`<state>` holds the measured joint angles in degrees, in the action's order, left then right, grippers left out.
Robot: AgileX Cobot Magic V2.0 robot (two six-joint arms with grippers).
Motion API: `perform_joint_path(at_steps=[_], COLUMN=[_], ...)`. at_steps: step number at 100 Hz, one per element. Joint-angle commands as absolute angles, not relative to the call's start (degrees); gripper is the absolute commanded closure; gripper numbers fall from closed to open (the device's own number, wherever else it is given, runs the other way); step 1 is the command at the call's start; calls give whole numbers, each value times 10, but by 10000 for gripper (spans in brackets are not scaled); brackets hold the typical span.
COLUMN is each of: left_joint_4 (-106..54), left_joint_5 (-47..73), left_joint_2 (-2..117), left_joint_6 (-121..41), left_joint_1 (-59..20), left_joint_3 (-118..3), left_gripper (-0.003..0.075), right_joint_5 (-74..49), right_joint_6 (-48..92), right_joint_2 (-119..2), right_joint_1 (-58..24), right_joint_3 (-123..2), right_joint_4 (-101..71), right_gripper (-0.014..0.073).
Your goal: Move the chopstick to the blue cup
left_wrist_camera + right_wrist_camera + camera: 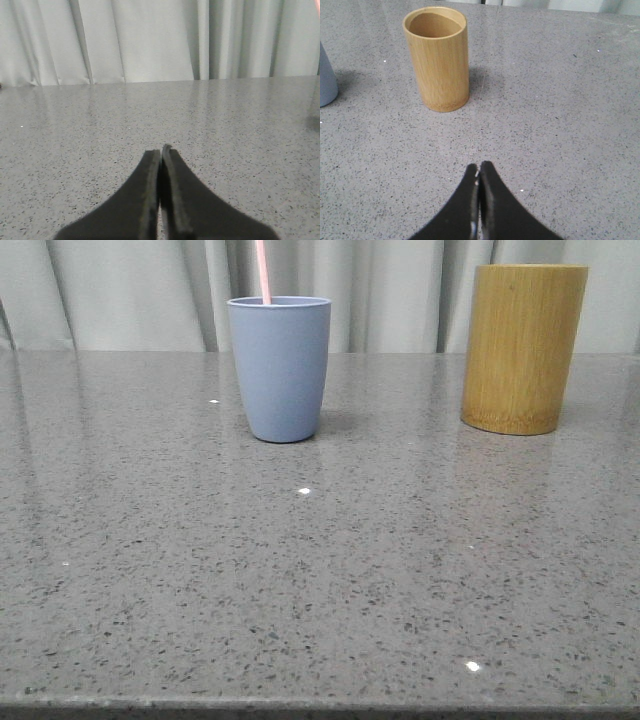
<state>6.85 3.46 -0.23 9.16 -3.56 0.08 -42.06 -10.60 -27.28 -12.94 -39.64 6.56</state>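
Observation:
The blue cup point(279, 368) stands upright on the grey table, left of centre at the back. A thin pale pink chopstick point(264, 272) rises out of it, its top cut off by the frame. A sliver of the blue cup shows at the edge of the right wrist view point(326, 80). My left gripper point(161, 152) is shut and empty over bare table. My right gripper point(479, 167) is shut and empty, well short of the bamboo holder. Neither gripper shows in the front view.
A taller tan bamboo holder point(523, 348) stands at the back right; in the right wrist view point(437, 57) its inside looks empty. Pale curtains point(130, 290) hang behind the speckled grey table point(320, 570).

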Motion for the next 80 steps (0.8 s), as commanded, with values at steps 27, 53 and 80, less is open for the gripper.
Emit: perform_joint_path(at_steps=[27,53,80], left_joint_4=[69,69,69], left_joint_5=[-14,-14,-14], left_joint_2=[-22,-22,-22], left_joint_6=[93,93,93], left_joint_1=[-34,-34,-34], left_joint_3=[6,6,6], left_gripper=[739,739,739], right_joint_5=[-382,-381,-235], right_joint_6=[-103,-103,-96], right_joint_2=[-273,-273,-217], right_joint_1=[-127,-127,-125], right_joint_3=[-411,-410,-313], right_joint_4=[76,75,100], right_gripper=[661,661,661])
